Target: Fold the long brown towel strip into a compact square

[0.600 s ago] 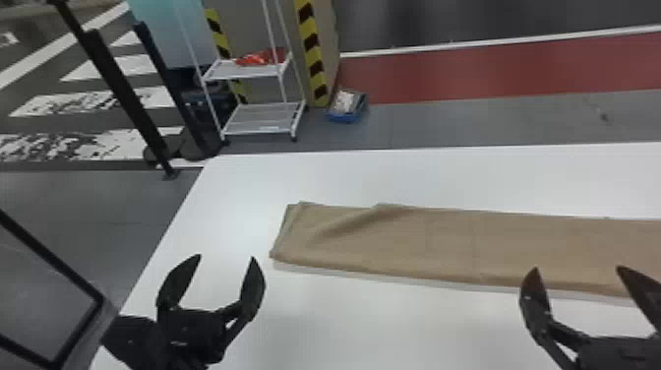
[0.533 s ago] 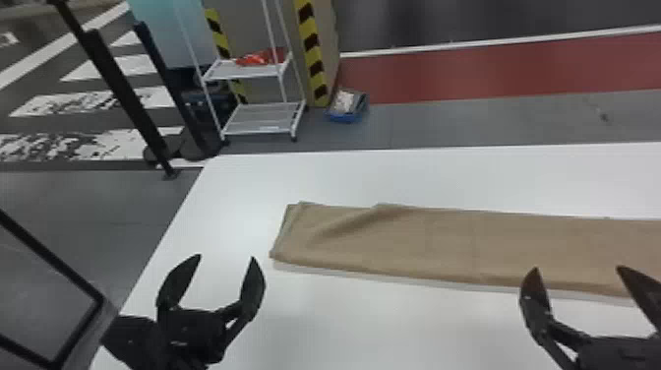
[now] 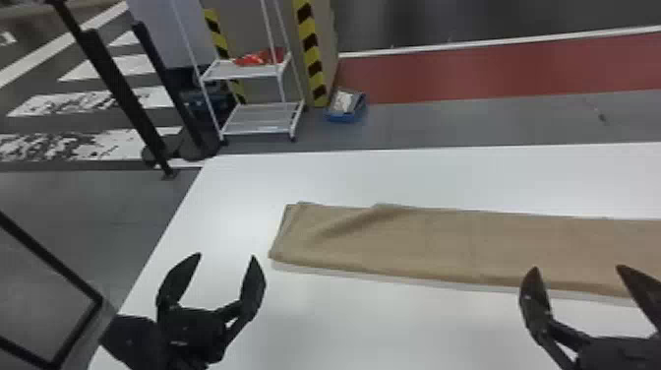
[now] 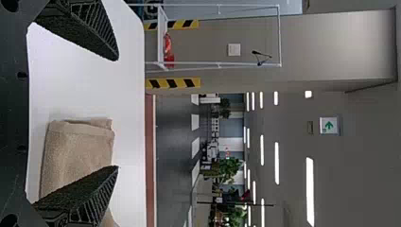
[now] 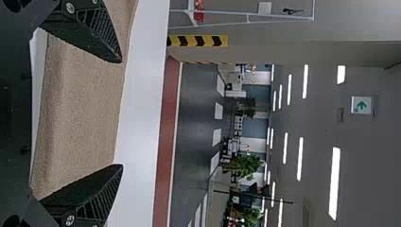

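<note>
Waiting wide open, the left tool and right tool have not moved just now. The long brown towel lies just past them on the white surface, also unmoved. So this try at making a square seems no closer yet.

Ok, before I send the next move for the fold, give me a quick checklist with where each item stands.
1. Left gripper open, nothing between its fingers: ok.
2. Right gripper open, nothing gripped: ok.
3. Towel strip's left end resting on the table: ok.
4. Towel strip smooth along its top: not ok, a wrinkle runs near the left end.
5. Left gripper lined up over that end: not ok, in the head view it is left of it and nearer the robot.
6. Right end position: cannot tell, the strip runs past the head view's right edge.
</note>
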Controlling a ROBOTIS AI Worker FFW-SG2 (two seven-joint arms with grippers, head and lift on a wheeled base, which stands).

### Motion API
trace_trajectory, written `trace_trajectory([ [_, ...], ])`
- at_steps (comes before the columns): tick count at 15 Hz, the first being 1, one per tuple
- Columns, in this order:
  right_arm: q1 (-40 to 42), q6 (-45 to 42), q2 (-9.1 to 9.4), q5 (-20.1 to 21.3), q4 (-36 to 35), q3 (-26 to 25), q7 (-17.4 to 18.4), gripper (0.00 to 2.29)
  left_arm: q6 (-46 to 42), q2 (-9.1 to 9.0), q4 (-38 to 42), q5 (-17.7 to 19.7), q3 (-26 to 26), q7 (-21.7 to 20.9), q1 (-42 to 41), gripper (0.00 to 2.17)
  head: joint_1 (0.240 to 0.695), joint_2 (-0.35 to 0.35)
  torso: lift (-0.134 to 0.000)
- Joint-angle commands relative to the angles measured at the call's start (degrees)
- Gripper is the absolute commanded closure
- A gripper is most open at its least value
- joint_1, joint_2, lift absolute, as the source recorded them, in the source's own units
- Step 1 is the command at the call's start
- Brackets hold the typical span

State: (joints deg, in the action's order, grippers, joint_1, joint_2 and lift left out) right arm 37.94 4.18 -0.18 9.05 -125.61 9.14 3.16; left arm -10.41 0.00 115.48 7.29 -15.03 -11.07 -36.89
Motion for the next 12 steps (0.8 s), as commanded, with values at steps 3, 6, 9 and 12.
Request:
trace_trajectory([
  [3, 0.20, 0.00, 0.23, 0.00, -0.16, 0.09, 0.00, 0.09, 0.00, -0.15, 0.28, 0.00, 0.09, 0.00, -0.03, 0.05, 0.695, 0.248, -0.122],
  [6, 0.20, 0.00, 0.23, 0.00, -0.07, 0.18, 0.00, 0.09, 3.34, -0.15, 0.63, 0.09, 0.53, -0.09, 1.29, 0.06, 0.695, 0.248, -0.122],
  [9, 0.20, 0.00, 0.23, 0.00, -0.07, 0.18, 0.00, 0.09, 13.18, -0.15, 3.53, 0.09, 0.70, -1.41, 4.46, 0.07, 0.695, 0.238, -0.122],
  [12, 0.11, 0.18, 0.23, -0.09, 0.28, 0.18, 0.00, 0.09, 26.37, -0.15, 5.02, 0.62, 0.09, -5.19, 9.73, 0.07, 0.695, 0.220, -0.122],
])
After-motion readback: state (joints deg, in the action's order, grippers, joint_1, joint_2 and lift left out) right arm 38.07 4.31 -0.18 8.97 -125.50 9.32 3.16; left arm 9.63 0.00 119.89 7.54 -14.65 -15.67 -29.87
